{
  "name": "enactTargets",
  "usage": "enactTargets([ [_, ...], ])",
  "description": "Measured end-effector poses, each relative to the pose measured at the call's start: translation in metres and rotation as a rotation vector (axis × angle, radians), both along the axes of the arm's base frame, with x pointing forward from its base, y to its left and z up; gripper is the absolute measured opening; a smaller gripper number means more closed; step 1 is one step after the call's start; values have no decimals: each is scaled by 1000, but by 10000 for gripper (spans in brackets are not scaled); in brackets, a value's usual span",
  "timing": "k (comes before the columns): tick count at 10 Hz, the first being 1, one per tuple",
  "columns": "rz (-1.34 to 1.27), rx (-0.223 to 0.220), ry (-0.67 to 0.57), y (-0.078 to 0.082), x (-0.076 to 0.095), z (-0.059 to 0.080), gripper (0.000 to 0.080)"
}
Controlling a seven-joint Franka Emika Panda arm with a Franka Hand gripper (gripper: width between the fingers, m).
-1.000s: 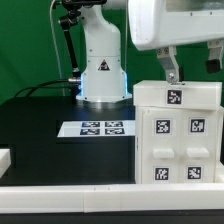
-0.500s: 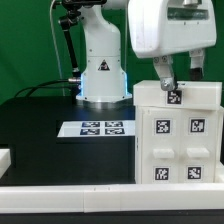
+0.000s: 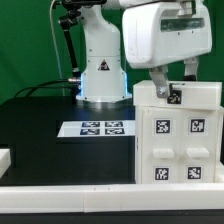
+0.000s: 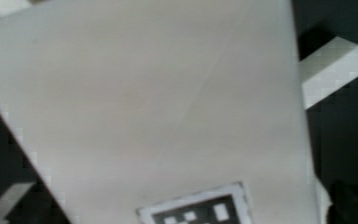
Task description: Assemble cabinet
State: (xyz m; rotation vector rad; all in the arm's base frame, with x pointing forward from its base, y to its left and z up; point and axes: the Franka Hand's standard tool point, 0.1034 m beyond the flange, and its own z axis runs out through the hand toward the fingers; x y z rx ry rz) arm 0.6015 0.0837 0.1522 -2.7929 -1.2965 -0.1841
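Observation:
The cabinet (image 3: pixel 178 135) is a large white boxy body at the exterior view's right, with tagged drawer blocks on its front and one tag on its top. My gripper (image 3: pixel 174 85) hangs right over the cabinet's top. Its two fingers (image 3: pixel 158 82) are spread apart on either side of the cabinet's top block. In the wrist view the cabinet's flat white top (image 4: pixel 149 100) fills most of the picture, and its tag (image 4: pixel 197 210) lies at the edge. My fingertips show at the bottom corners there.
The marker board (image 3: pixel 100 128) lies on the black table in front of the robot base (image 3: pixel 100 72). A long white rail (image 3: pixel 60 195) runs along the near edge. A small white piece (image 3: pixel 5 158) sits at the exterior view's far left.
My gripper has moved toward the exterior view's left and come down closer to the cabinet's top. The cabinet has not moved.

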Motion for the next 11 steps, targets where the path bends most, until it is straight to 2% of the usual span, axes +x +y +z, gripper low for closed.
enactTargets([
  [1, -26, 2, 4, 0, 0, 0, 569],
  [6, -317, 30, 33, -1, 0, -1, 557],
  [11, -803, 87, 31, -1, 1, 0, 558],
])
